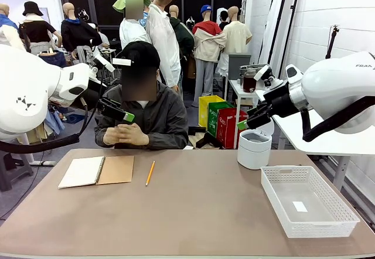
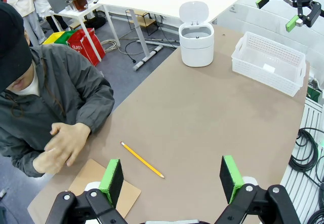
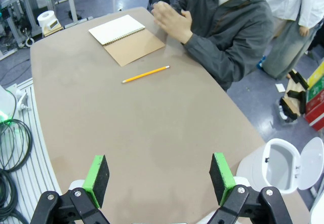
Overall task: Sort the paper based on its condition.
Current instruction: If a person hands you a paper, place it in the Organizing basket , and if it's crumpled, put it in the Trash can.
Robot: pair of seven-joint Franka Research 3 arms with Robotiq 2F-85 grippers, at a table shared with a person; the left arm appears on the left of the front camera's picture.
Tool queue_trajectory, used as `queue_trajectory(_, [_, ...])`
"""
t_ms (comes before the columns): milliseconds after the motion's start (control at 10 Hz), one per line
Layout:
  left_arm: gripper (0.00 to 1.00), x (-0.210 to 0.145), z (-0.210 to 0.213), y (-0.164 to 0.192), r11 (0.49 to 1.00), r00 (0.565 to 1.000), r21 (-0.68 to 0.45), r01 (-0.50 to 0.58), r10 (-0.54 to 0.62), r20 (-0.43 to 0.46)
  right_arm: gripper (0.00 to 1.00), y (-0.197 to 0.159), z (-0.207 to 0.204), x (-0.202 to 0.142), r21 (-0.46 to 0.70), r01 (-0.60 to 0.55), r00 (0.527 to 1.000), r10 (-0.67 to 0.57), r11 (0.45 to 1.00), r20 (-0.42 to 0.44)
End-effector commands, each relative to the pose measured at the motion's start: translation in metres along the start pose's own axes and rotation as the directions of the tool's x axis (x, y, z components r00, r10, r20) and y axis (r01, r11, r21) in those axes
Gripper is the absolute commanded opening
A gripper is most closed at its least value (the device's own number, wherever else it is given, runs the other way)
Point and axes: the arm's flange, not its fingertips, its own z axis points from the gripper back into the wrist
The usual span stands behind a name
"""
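Open notebook (image 1: 96,171), pencil (image 1: 150,173) before person's clasped hands (image 1: 124,134); bin (image 1: 254,149), basket (image 1: 321,227) at right; perhaps label (image 1: 299,206) inside basket.

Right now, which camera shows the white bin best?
The left wrist view: the whole bin, lid up, from above. The front view gives its side; the right wrist view catches it at the edge.

Matt brown table (image 1: 193,212), white latticed plastic basket (image 1: 322,227); smooth white plastic bin (image 1: 254,150), cardboard-covered paper notebook (image 1: 96,171)
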Motion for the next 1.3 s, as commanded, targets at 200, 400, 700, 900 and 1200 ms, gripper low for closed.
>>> queue_trajectory(200, [1.0,-0.0012,0.0005,0.0014,1.0,1.0,-0.005,0.01,-0.01,-0.001,1.0,-0.001,-0.0018,-0.0011,0.014,0.006,1.0,-0.006,1.0,0.007])
queue_trajectory(400, [1.0,-0.0012,0.0005,0.0014,1.0,1.0,-0.005,0.01,-0.01,-0.001,1.0,-0.001,-0.0018,-0.0011,0.014,0.006,1.0,-0.006,1.0,0.007])
queue_trajectory(700, [1.0,-0.0012,0.0005,0.0014,1.0,1.0,-0.005,0.01,-0.01,-0.001,1.0,-0.001,-0.0018,-0.0011,0.014,0.006,1.0,-0.006,1.0,0.007])
queue_trajectory(900, [1.0,-0.0012,0.0005,0.0014,1.0,1.0,-0.005,0.01,-0.01,-0.001,1.0,-0.001,-0.0018,-0.0011,0.014,0.006,1.0,-0.006,1.0,0.007])
queue_trajectory(1200, [1.0,-0.0012,0.0005,0.0014,1.0,1.0,-0.005,0.01,-0.01,-0.001,1.0,-0.001,-0.0018,-0.0011,0.014,0.006,1.0,-0.006,1.0,0.007])
